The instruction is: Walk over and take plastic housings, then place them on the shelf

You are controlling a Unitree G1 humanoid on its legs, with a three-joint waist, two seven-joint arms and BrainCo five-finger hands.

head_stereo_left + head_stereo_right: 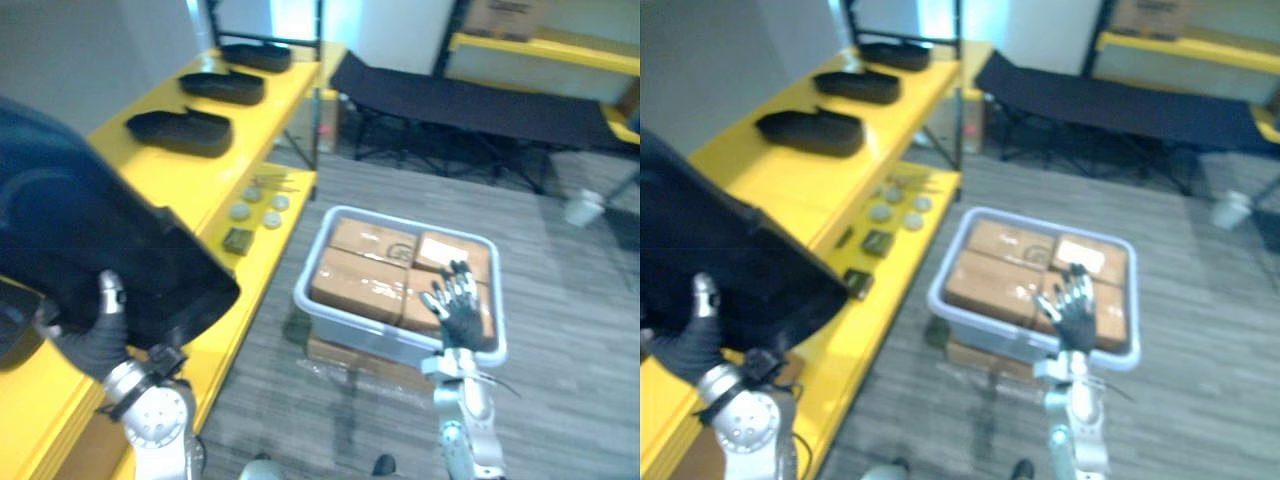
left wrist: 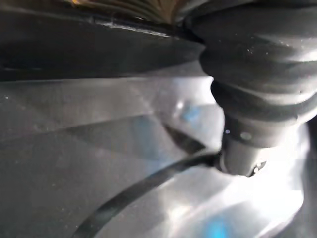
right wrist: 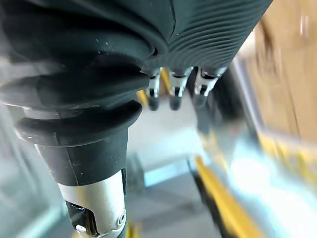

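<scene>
Grips held housing (image 1: 90, 230) in left hand (image 1: 95, 335), thumb hooked over the near rim and pinching the shell. Cannot see the other fingers, hidden beneath it. Rises big, black and tilted away from the thumb, long axis seemingly running ahead of it, along the shelf (image 1: 190, 185).

Below and just ahead of the fingers: bare yellow shelf top. Farther ahead: nearest of three placed housings (image 1: 180, 132), well apart from the held one, the other two in a row beyond.

Judged: calls for lowering forward of the thumb into the gap before that nearest one, long axis matched to its neighbours. Left hand the nearer by far.

Right hand (image 1: 455, 300) off to the far side, fingers straight and spread, holding nothing, above cardboard boxes (image 1: 365, 270) in a grey bin (image 1: 400, 348).
</scene>
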